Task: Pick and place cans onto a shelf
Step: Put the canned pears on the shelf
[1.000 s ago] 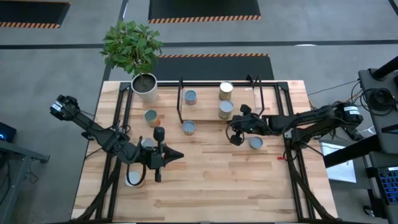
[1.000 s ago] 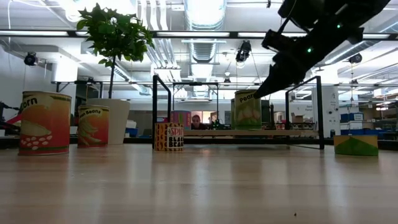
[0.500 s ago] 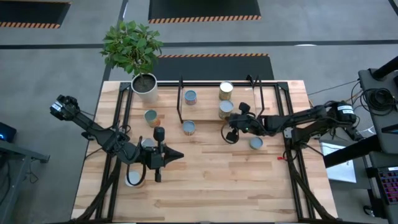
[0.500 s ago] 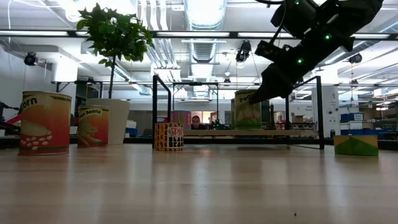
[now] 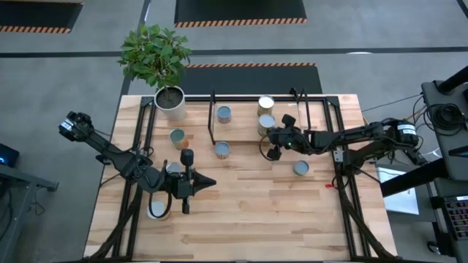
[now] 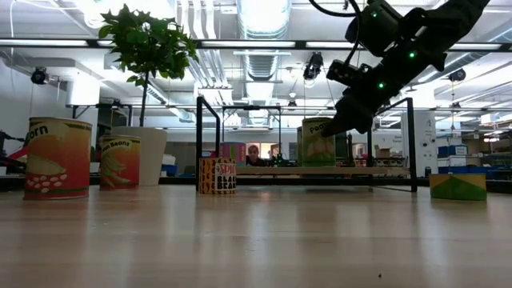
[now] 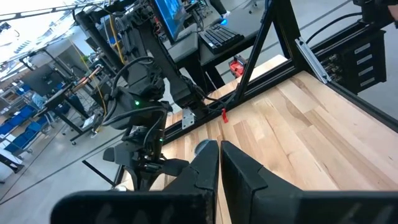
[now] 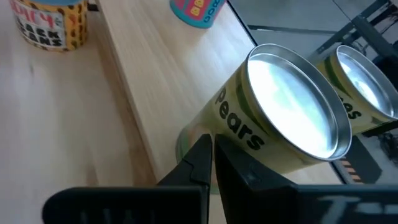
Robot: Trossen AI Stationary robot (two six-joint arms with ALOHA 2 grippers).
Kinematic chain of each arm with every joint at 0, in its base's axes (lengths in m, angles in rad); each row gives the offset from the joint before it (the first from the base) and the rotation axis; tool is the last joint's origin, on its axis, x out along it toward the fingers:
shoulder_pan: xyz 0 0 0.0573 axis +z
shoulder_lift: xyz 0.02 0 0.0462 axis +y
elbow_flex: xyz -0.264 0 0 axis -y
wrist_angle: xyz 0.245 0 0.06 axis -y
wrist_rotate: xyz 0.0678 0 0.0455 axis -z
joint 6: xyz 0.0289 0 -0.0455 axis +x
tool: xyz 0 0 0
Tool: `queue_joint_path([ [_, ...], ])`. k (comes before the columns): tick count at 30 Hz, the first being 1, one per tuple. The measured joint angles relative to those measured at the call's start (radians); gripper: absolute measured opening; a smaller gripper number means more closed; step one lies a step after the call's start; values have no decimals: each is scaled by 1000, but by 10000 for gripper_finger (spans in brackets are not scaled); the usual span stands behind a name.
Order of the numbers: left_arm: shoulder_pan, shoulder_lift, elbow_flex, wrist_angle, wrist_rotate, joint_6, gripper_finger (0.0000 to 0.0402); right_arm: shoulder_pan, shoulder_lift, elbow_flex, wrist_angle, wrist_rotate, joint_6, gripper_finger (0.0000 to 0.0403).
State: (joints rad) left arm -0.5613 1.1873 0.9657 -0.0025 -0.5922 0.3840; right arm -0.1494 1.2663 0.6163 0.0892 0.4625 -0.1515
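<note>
pushing the pears can further back on the shelf (image 5: 241, 126) looks like the step in hand: the right gripper (image 8: 210, 146) hangs low over the shelf's front edge. its fingers are pressed together with nothing between them, and their tips sit against the pears can (image 8: 280, 124). that can stands upright on the board, touching or nearly touching a second can (image 8: 367, 81) behind it.

to do this well, i'd have the gripper keep pushing the can gently straight back on the shelf, not sideways, since a hard shove could tip it or push it into its neighbour. it should also stay clear of the black rods. the fingers ought to spread only once they are over the next can. the nearest loose one (image 5: 300, 168) sits on the table just right of the arm.

the left gripper (image 7: 219, 148) waits over the table's left half, fingers closed on nothing.

the count from above:
- one shelf, with three cans on it: the pears pair and a pink one (image 5: 223, 113) at its left end.
- about five cans on the table: one (image 5: 221, 150) just in front of the shelf, one (image 5: 178, 137) near the plant (image 5: 156, 55), the loose one on the right, and two by the left arm, partly hidden, so that part of the count is less sure.
- one plant and two arms.
</note>
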Motion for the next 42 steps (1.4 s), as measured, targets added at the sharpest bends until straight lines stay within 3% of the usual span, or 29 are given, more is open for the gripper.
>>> queue_joint_path([
  [10,0,0,0,0,0,0,0,-58,0,0,-2,-69,-42,9],
  [42,0,0,0,0,0,0,0,-129,0,0,54,-103,-43,9],
])
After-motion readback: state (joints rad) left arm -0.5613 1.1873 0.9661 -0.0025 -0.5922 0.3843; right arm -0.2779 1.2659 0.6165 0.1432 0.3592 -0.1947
